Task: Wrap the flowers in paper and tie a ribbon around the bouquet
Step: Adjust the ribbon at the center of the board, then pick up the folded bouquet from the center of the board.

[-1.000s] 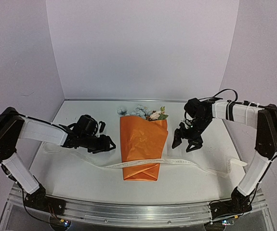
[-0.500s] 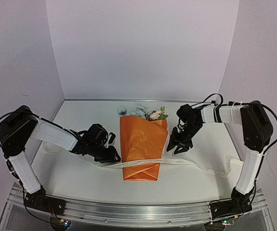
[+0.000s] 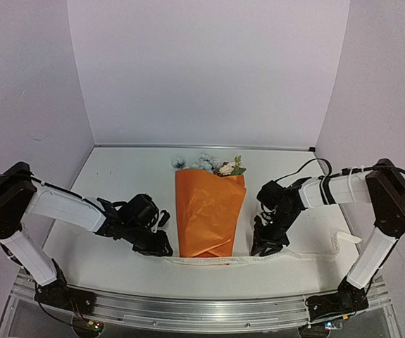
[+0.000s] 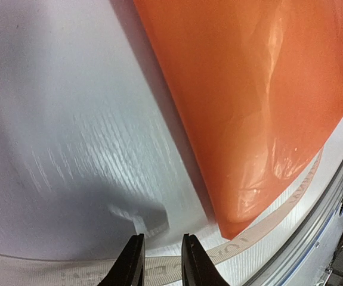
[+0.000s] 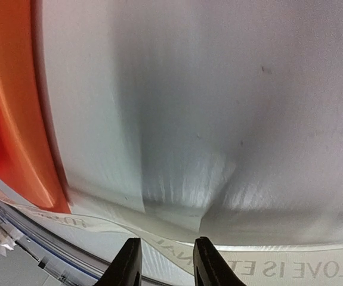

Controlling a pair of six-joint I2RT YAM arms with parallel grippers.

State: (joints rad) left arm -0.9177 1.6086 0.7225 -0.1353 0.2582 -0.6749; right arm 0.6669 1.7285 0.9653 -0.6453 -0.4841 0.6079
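Observation:
The bouquet lies in the middle of the table, its orange paper (image 3: pixel 209 211) wrapped round the flowers (image 3: pixel 209 164), whose blooms stick out of the far end. The cream ribbon (image 3: pixel 216 261) runs flat across the table just in front of the paper's near tip. My left gripper (image 3: pixel 165 248) points down at the ribbon left of the paper. In the left wrist view its jaws (image 4: pixel 161 262) stand narrowly apart with the ribbon (image 4: pixel 260 229) crossing under them. Right of the paper, my right gripper (image 3: pixel 262 246) (image 5: pixel 166 265) is narrowly open over the lettered ribbon (image 5: pixel 302 269).
The ribbon's right end (image 3: pixel 343 243) curls up near the right arm's base. A metal rail (image 3: pixel 202 306) runs along the near table edge, close in front of the ribbon. Pale walls close in the back and both sides.
Both grippers came down and toward the near edge while narrowing their jaws. The ribbon, which lay across the paper's lower part, has slid off it to the table in front of the tip.

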